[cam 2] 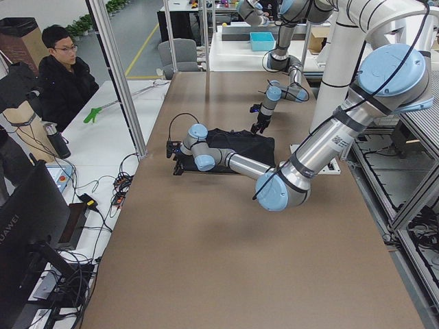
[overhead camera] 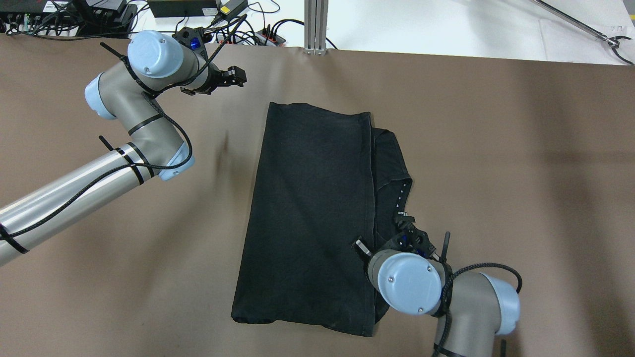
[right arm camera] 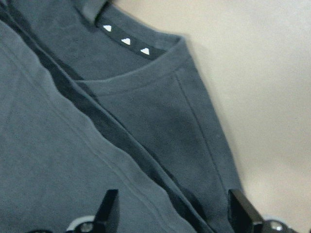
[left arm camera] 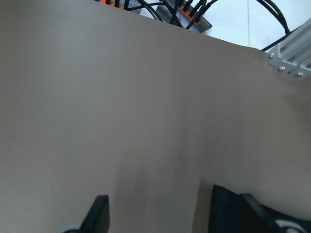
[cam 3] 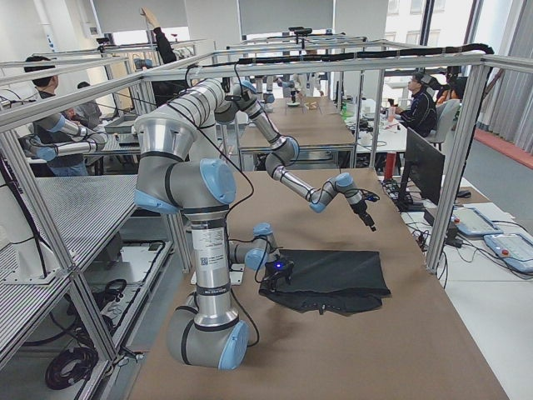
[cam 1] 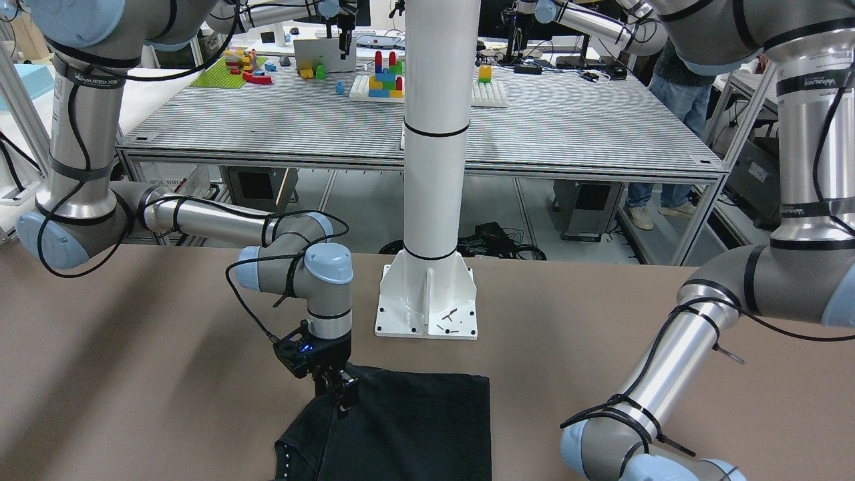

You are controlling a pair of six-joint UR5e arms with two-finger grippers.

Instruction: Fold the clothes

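Note:
The clothes [overhead camera: 307,208] are one black garment lying folded lengthwise on the brown table, also seen as the clothes [cam 1: 421,427] in the front view. A neckline with small white dots [overhead camera: 402,193] sticks out on its right side. My right gripper [overhead camera: 404,229] hovers low over that neckline part with its jaws open. In the right wrist view the right gripper [right arm camera: 175,213] straddles a hemmed fold of the clothes [right arm camera: 146,121]. My left gripper [overhead camera: 238,77] is open over bare table, beyond the garment's far left corner. The left gripper [left arm camera: 163,213] has nothing between its fingers.
A white post [cam 1: 431,200] on a bolted base stands at the robot's side of the table. Cables and power strips [overhead camera: 198,15] line the far edge. A person [cam 2: 62,75] sits beyond that edge. A second table [cam 1: 568,133] with toy blocks stands behind the robot.

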